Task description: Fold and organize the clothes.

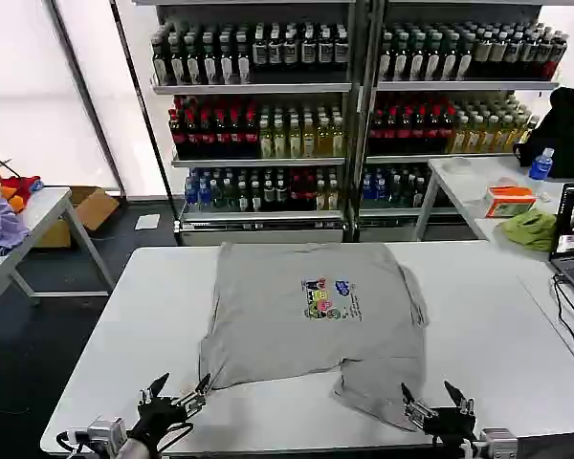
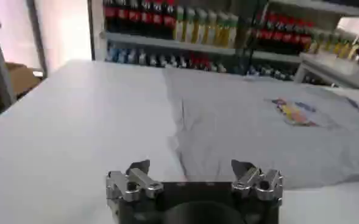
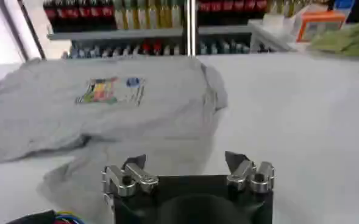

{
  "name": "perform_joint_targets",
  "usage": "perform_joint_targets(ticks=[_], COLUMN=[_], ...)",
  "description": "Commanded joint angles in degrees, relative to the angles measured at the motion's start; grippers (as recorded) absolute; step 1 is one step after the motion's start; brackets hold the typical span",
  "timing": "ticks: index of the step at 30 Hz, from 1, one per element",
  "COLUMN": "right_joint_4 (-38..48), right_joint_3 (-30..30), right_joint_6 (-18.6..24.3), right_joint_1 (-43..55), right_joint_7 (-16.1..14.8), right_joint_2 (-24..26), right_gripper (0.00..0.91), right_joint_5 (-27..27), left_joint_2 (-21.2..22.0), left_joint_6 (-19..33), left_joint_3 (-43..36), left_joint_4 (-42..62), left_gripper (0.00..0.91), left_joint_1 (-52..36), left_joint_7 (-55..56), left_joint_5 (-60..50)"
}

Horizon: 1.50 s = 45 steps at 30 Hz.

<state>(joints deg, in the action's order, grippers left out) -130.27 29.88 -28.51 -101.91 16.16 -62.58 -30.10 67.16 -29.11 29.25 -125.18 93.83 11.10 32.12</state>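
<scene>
- While the head view looks down over the white desk (image 1: 134, 316), a light-grey shirt (image 1: 297, 325) lies spread flat across its middle, soft matte cotton with a small multicoloured chest print (image 1: 327, 298). Its near hem is uneven: the robot's-left corner ends short, and a rumpled flap reaches closer to the near edge on the robot's right.
- At the near edge the left claw (image 1: 177, 394) hovers just off the shirt's left corner, its dark fingers spread apart with nothing between them. The right claw (image 1: 432, 402) sits at the rumpled flap, fingers likewise apart and empty.
- Behind the desk stand metal shelves (image 1: 344, 88) lined with rows of bottles with dark, red, yellow and blue contents. A second white desk (image 1: 469, 182) on the robot's right carries a green cloth (image 1: 530, 229) and an orange box (image 1: 509, 201); a side desk on the left bears coloured fabrics (image 1: 5, 206).
- From the left wrist view, the left claw (image 2: 191, 170) shows shiny metal finger joints on a black body, held wide over bare desk (image 2: 63, 128), with the shirt's (image 2: 258, 134) folded edge just beyond and soft wrinkles along it.
- From the right wrist view, the right claw (image 3: 185, 164) is open above the creased flap of the shirt (image 3: 136, 122), and the print (image 3: 109, 91) reads clearly farther off.
</scene>
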Motion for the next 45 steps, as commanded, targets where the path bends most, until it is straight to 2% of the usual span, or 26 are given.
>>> perform_joint_targets(ticks=[1, 3, 4, 5, 6, 9, 10, 11, 12, 13, 14, 15, 16, 17, 19, 25, 30, 36, 45], right_joint_4=[-0.2, -0.2, -0.3, -0.3, 0.0, 1.5, 2.1, 2.8, 3.2, 3.1, 2.9, 2.5, 2.6, 2.7, 3.8, 4.0, 3.6, 3.0, 0.1], right_joint_3=[-2.1, -2.2, -2.3, -2.3, -2.3, -2.3, -2.7, -2.8, -3.1, -3.4, -3.5, -3.9, -4.1, -4.2, -5.0, -6.0, -5.3, -4.2, -3.1], right_joint_6=[-3.7, -3.7, -3.7, -3.7, -3.7, -4.0, -4.0, -3.7, -3.4, -3.2, -3.1, -2.9, -2.9, -2.8, -1.4, 0.8, 4.2, 5.1, 11.8], right_joint_1=[0.2, 0.2, 0.0, -0.1, -0.3, 0.1, 0.4, 0.7, 0.7, 0.3, -0.1, -0.7, -0.8, -0.7, 0.2, 1.0, 1.1, 0.7, -2.6], right_joint_7=[1.2, 0.9, 1.0, 1.2, 1.2, 1.8, 2.8, 2.8, 2.7, 2.6, 2.5, 2.4, 2.4, 2.4, 2.1, 0.5, -3.8, -6.1, -9.0], right_joint_2=[-0.2, -0.5, -0.5, -0.4, -0.4, -0.2, -0.1, -0.4, -0.4, -0.1, -0.1, 0.0, -0.1, -0.1, -0.1, -0.4, 0.2, 1.6, 2.0], right_gripper=[0.907, 0.877, 0.766, 0.191, 0.000, 0.000, 0.000, 0.000, 0.000, 0.000, 0.000, 0.000, 0.000, 0.000, 0.000, 0.000, 0.000, 0.000, 0.000], right_joint_5=[0.8, 1.3, 1.3, 1.3, 1.1, -2.9, -4.2, -4.1, -3.8, -3.9, -3.9, -3.8, -3.9, -3.9, -3.8, -3.0, -1.4, -0.5, 0.7], left_joint_2=[1.2, 2.5, 3.4, 3.8, 4.5, 6.1, 6.4, 6.7, 6.9, 7.1, 7.3, 7.7, 8.0, 8.2, 8.8, 10.1, 10.3, 10.6, 10.3], left_joint_6=[-4.0, -3.9, -3.9, -3.9, -3.9, -3.9, -3.9, -3.9, -3.9, -3.9, -3.9, -3.9, -3.9, -3.8, -3.6, -1.6, -0.5, 0.6, 1.6], left_joint_3=[-2.3, -2.5, -2.9, -3.1, -3.7, -4.8, -5.3, -5.5, -5.7, -5.7, -5.8, -6.0, -6.3, -6.5, -7.2, -7.3, -7.3, -8.7, -7.5], left_joint_4=[3.8, 5.1, 5.6, 5.7, 5.6, 5.2, 5.3, 5.5, 5.7, 5.8, 5.8, 5.8, 5.9, 6.0, 6.6, 7.9, 7.4, 5.4, 2.4], left_gripper=[0.907, 0.907, 0.907, 0.907, 0.907, 0.907, 0.836, 0.685, 0.615, 0.443, 0.383, 0.222, 0.222, 0.071, 0.010, 0.010, 0.010, 0.010, 0.010], left_joint_1=[-5.0, -6.5, -7.2, -7.3, -7.3, -7.4, -7.6, -7.8, -8.0, -8.0, -8.0, -7.9, -7.7, -7.6, -7.4, -6.4, -5.1, -2.8, -2.5], left_joint_7=[4.4, 4.9, 5.8, 5.8, 6.0, 6.2, 6.2, 6.2, 6.2, 6.2, 6.1, 6.0, 5.9, 5.7, 5.5, 4.0, 3.3, 2.8, 2.9], left_joint_5=[-0.5, -0.9, -1.4, -1.6, -2.1, -3.0, -4.3, -4.9, -5.1, -5.2, -5.5, -6.4, -6.7, -6.8, -7.7, -9.4, -9.5, -11.2, -11.9])
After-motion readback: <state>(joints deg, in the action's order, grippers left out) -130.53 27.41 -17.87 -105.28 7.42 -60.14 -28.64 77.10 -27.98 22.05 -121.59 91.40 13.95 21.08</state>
